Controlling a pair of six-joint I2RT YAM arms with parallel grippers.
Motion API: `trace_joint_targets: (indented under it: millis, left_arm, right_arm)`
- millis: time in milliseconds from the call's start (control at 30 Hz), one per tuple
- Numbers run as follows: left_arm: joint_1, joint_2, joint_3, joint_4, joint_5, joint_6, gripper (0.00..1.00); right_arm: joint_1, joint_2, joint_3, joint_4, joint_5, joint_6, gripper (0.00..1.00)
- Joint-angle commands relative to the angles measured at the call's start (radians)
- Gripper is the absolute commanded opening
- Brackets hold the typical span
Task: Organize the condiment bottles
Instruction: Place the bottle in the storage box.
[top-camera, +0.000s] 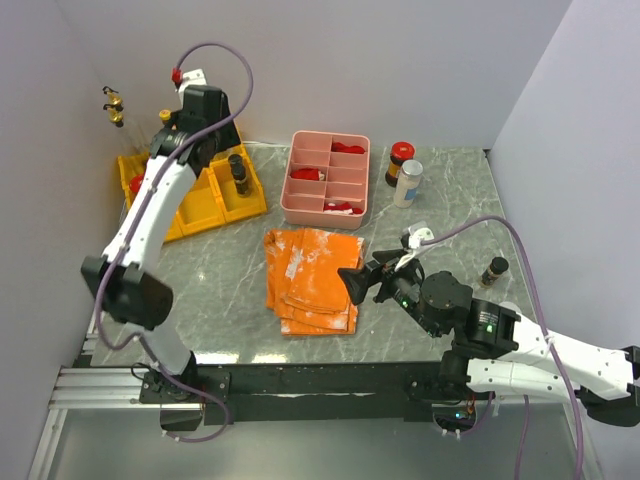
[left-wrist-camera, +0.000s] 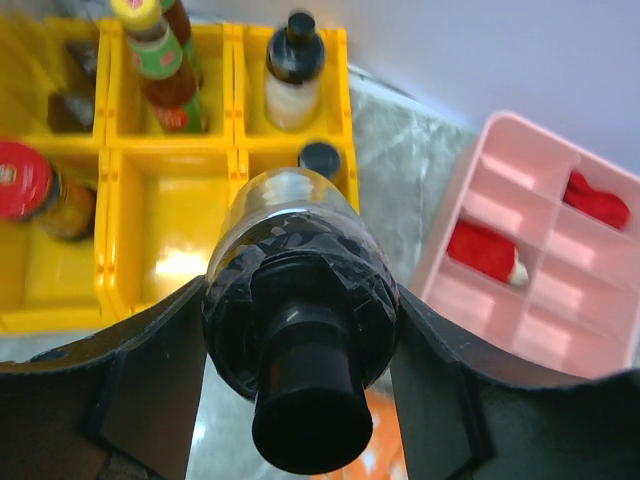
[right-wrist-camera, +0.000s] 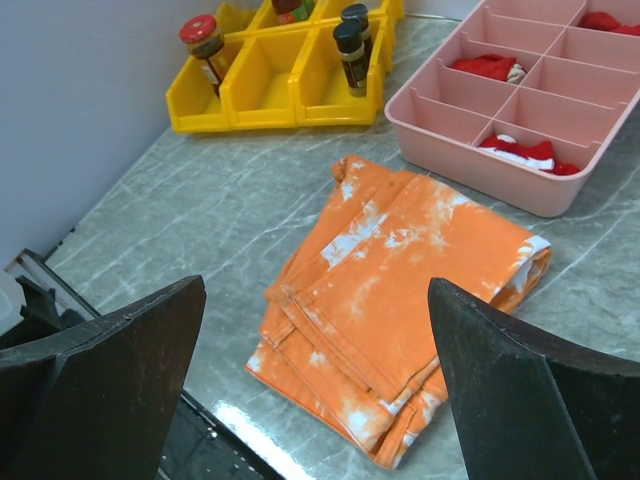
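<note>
My left gripper (left-wrist-camera: 300, 400) is shut on a clear bottle with a black cap (left-wrist-camera: 297, 290) and holds it above the yellow bins (left-wrist-camera: 180, 230), cap toward the camera. In the top view this gripper (top-camera: 205, 125) is over the bins (top-camera: 200, 205). The bins hold a red-capped jar (left-wrist-camera: 30, 185), a yellow-capped bottle (left-wrist-camera: 160, 60) and two black-capped bottles (left-wrist-camera: 292, 65). A red-capped jar (top-camera: 400, 163), a pale bottle (top-camera: 408, 183) and a small dark bottle (top-camera: 494, 271) stand on the table's right side. My right gripper (top-camera: 355, 280) is open and empty over the orange cloth (right-wrist-camera: 400, 290).
A pink divided tray (top-camera: 327, 178) with red pieces stands at the back middle; it also shows in the right wrist view (right-wrist-camera: 470, 150). The orange folded cloth (top-camera: 312, 278) lies in the middle. Walls close in on the left, back and right.
</note>
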Motion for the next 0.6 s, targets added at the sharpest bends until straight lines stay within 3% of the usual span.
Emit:
trace_joint_targets:
  millis: [0,567]
  left_arm:
    - [0.048,0.097,0.15,0.094,0.063,0.083,0.01]
    - [0.135,0.495,0.362,0.247,0.131,0.178,0.01]
  right_arm:
    - [0.0,-0.024,-0.026,0.058,0.005,-0.032,1.0]
    - [-0.001,0.071,-0.012,0.124,0.033,-0.069,1.0]
